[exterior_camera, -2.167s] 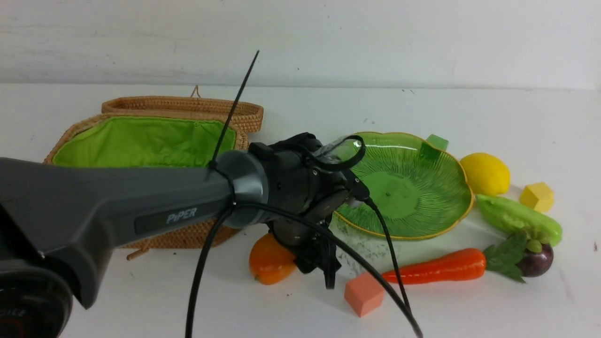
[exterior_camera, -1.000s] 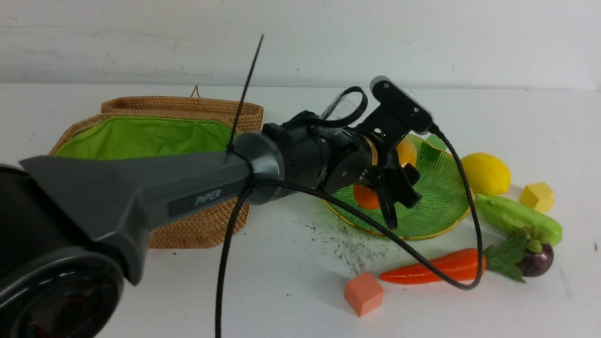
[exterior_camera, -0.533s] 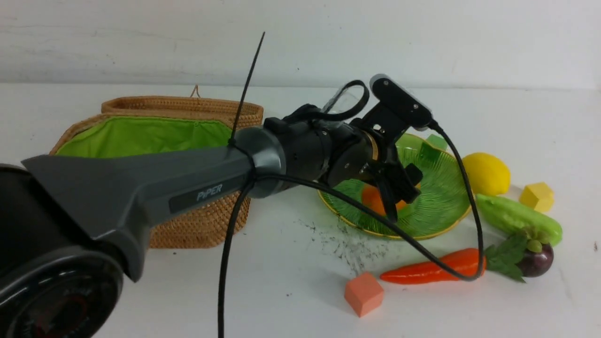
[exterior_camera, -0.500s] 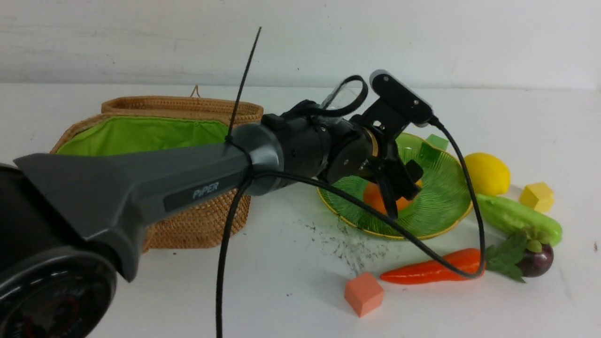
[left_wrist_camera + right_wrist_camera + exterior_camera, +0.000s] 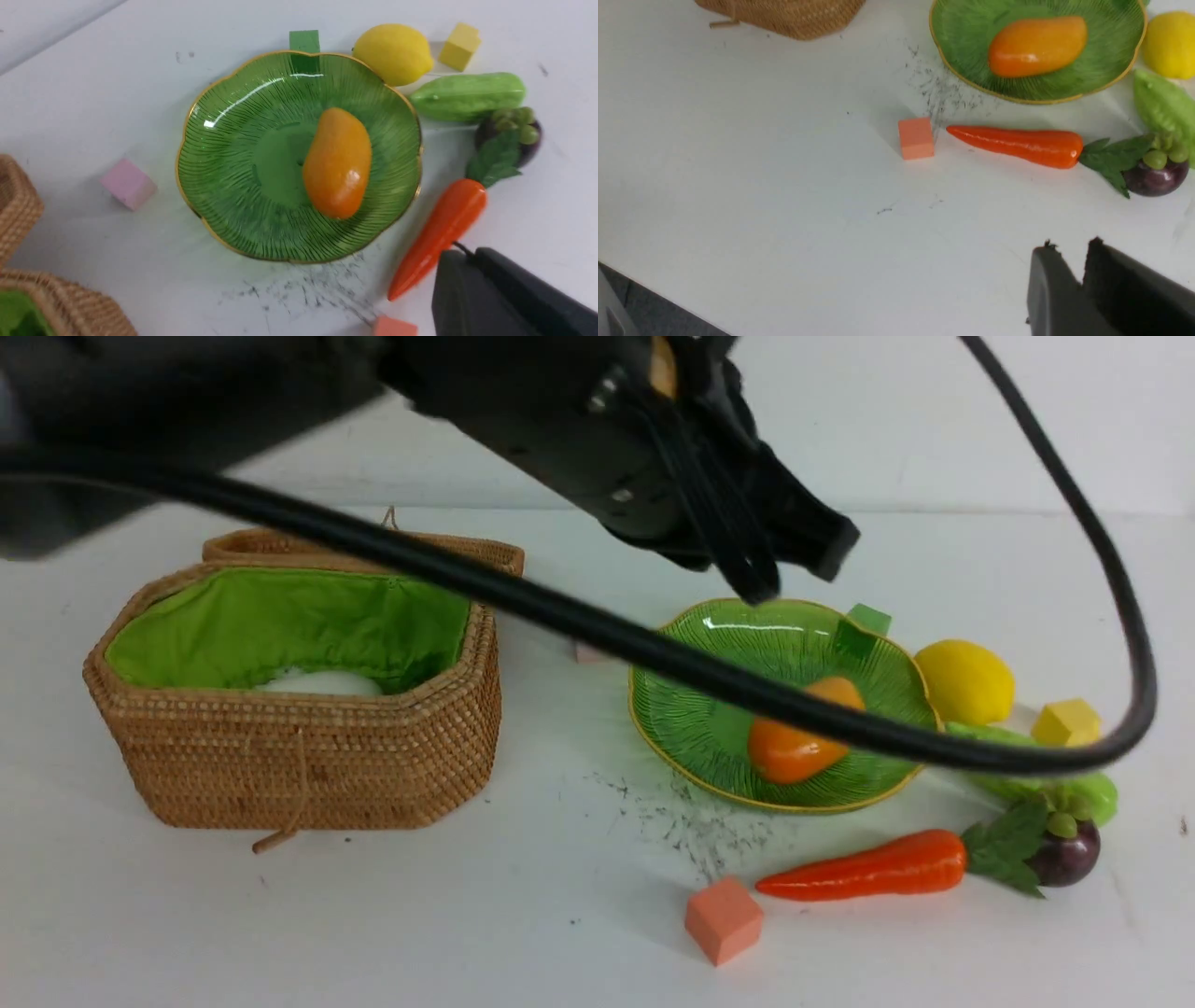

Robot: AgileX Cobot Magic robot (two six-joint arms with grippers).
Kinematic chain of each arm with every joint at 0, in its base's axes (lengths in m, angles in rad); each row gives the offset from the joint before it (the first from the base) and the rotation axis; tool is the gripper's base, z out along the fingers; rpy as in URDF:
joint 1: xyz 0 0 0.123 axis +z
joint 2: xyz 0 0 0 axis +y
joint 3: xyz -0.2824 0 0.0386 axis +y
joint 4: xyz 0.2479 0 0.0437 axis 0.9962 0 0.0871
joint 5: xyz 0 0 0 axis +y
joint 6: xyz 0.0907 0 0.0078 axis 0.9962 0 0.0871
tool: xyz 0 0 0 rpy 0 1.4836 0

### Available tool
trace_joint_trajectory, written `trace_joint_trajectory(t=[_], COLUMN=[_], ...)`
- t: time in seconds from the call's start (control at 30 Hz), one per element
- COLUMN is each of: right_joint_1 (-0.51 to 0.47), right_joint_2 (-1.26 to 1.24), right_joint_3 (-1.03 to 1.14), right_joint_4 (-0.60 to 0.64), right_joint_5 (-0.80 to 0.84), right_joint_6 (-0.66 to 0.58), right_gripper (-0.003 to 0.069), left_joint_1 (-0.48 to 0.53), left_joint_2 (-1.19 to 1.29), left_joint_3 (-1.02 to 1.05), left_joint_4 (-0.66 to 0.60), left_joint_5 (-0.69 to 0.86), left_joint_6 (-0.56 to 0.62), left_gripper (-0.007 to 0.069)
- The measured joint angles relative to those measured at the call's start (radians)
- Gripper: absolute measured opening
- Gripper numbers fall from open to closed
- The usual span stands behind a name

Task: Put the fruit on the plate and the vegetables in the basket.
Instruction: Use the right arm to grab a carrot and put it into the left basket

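The orange-yellow mango (image 5: 794,749) lies on the green plate (image 5: 775,644), as the left wrist view also shows (image 5: 337,163). My left gripper (image 5: 794,569) hangs shut and empty above the plate's far edge. The lemon (image 5: 966,681), the light-green gourd (image 5: 1083,789) and the dark purple mangosteen (image 5: 1069,854) lie on the table right of the plate, the carrot in front of it. The white radish (image 5: 317,683) lies in the open wicker basket (image 5: 299,765). My right gripper (image 5: 1069,252) is partly open and empty above bare table, near the mangosteen (image 5: 1155,177).
Foam cubes lie about: a salmon one (image 5: 724,919) in front of the carrot, a yellow one (image 5: 1067,723) by the lemon, a green one (image 5: 868,616) behind the plate, a pink one (image 5: 127,183) between basket and plate. My left arm's black cable (image 5: 653,653) crosses the front view.
My left gripper carried the mango from the table by the basket to the plate, let it go there, then rose well above the plate and shut.
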Motion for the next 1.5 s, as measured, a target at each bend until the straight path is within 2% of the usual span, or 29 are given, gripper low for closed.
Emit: trace_joint_trajectory(t=[0.2, 0.23, 0.3, 0.43, 0.6, 0.67, 0.93, 1.03, 1.3, 1.5], right_joint_1=[0.000, 0.000, 0.000, 0.000, 0.000, 0.000, 0.000, 0.000, -0.010, -0.011], right_joint_2=[0.145, 0.189, 0.217, 0.356, 0.526, 0.618, 0.845, 0.912, 1.044, 1.076], right_joint_3=[0.000, 0.000, 0.000, 0.000, 0.000, 0.000, 0.000, 0.000, 0.000, 0.000], right_joint_4=[0.000, 0.000, 0.000, -0.003, -0.016, -0.052, -0.218, -0.248, -0.343, -0.350], right_joint_5=[0.000, 0.000, -0.001, -0.027, -0.105, -0.163, -0.321, -0.400, -0.538, -0.567], right_joint_6=[-0.113, -0.162, -0.189, -0.314, -0.478, -0.556, -0.664, -0.692, -0.706, -0.729], right_gripper=[0.0123, 0.0126, 0.0127, 0.0145, 0.0199, 0.0255, 0.0459, 0.0501, 0.0523, 0.0523], left_joint_1=[-0.002, -0.003, -0.003, -0.003, -0.003, -0.003, -0.003, -0.003, -0.003, -0.003], left_joint_2=[-0.301, -0.413, -0.476, -0.733, -0.976, -1.063, -1.079, -1.078, -1.078, -1.078], left_joint_3=[0.190, 0.281, 0.341, 0.603, 0.770, 0.804, 0.814, 0.815, 0.815, 0.815], left_joint_4=[-0.054, -0.069, -0.086, -0.139, -0.162, -0.155, -0.147, -0.147, -0.155, -0.166], left_joint_5=[0.073, 0.075, 0.075, 0.033, -0.036, -0.046, -0.060, -0.069, -0.074, -0.074], left_joint_6=[-0.006, -0.006, -0.006, -0.007, -0.010, -0.014, -0.019, -0.020, -0.020, -0.025], left_gripper=[-0.0013, -0.0013, -0.0013, -0.0013, -0.0013, -0.0013, -0.0013, -0.0013, -0.0013, -0.0013])
